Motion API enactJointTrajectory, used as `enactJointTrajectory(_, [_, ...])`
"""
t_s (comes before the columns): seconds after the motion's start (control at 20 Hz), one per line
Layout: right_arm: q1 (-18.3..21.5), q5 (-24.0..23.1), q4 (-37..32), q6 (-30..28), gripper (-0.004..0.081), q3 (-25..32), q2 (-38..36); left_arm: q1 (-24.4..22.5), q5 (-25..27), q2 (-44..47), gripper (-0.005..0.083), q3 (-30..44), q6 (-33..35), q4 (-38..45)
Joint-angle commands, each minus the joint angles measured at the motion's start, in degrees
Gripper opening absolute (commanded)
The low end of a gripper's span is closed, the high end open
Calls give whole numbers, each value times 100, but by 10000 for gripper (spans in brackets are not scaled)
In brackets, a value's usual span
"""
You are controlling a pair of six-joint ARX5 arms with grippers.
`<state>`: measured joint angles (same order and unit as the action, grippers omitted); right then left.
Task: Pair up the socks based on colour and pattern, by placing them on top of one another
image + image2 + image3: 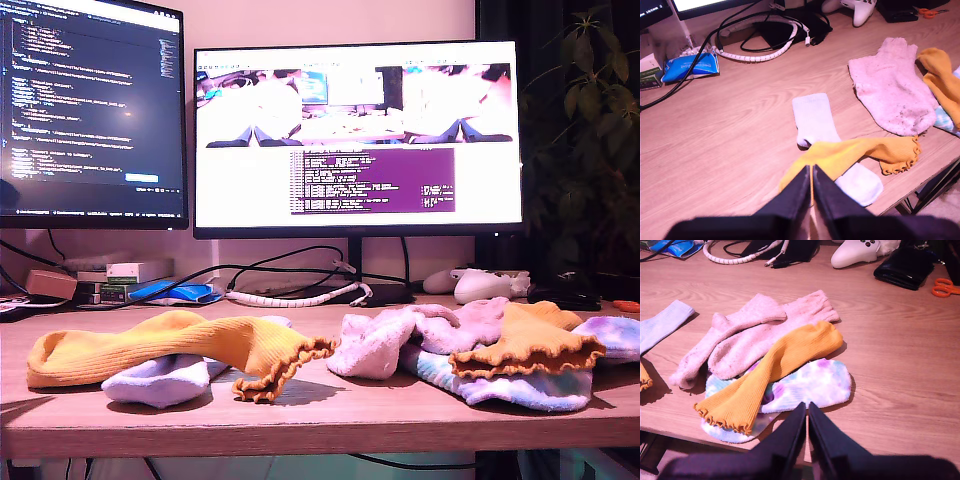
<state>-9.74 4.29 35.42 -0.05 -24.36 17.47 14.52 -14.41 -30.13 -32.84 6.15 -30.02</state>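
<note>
My first end effector (811, 192) is hovering above the bench (725, 150) with its jaws pressed together, clenched on nothing I can make out for certain, though the toe end of an orange sock (850, 152) is lying right at its tips. That sock is draped across a lavender sock (815, 122), its frilly cuff pointing toward the bench's front edge. In the exterior view this pair is lying toward the left, orange (150, 345) over lavender (160, 380).

My second end effector (806, 427) is likewise clenched and empty, hanging just short of a heap of socks. Nearest it, a tie-dye sock (812, 385) is lying flat, with a second orange sock (775, 372) slanting across it, frilled cuff close to the front edge. Behind these, two pink socks (755, 335) are lying side by side and touching. In the exterior view the heap is sitting toward the right: pink (385, 340), orange (525, 345), tie-dye (520, 390).

Farther back, a white controller (860, 252), a black pouch (902, 267) and orange scissors (946, 287) are resting on the bench, with a coiled cable (755, 47) and a blue packet (687, 67). Two lit monitors (355, 135) are standing at the rear.
</note>
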Motion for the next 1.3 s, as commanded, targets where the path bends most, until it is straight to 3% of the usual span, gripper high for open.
enactJointTrajectory(0.0, [0, 4, -170, 7, -12, 24, 26, 13, -28, -22, -23, 138, -20, -17])
enactJointTrajectory(0.4, [0, 2, -179, 11, -12, 24, 26, 13, -31, -22, -23, 138, -22, -4])
enactJointTrajectory(0.6, [0, 24, -190, 181, -12, 24, 26, 13, -341, -339, -23, 90, -188, 197])
enactJointTrajectory(0.75, [0, 33, -190, 179, -12, 24, 26, 13, -710, -1064, -23, -63, -186, 205])
enactJointTrajectory(1.0, [0, 708, -275, 151, -12, 24, 26, 13, -1368, -2542, -23, -608, -155, 531])
enactJointTrajectory(1.15, [0, 1121, -299, 26, -12, 24, 42, 17, -1502, -3469, -23, -1080, 48, 610])
enactJointTrajectory(1.25, [0, 1193, -299, -46, -12, 24, 66, 17, -1696, -4063, -23, -1405, 149, 608])
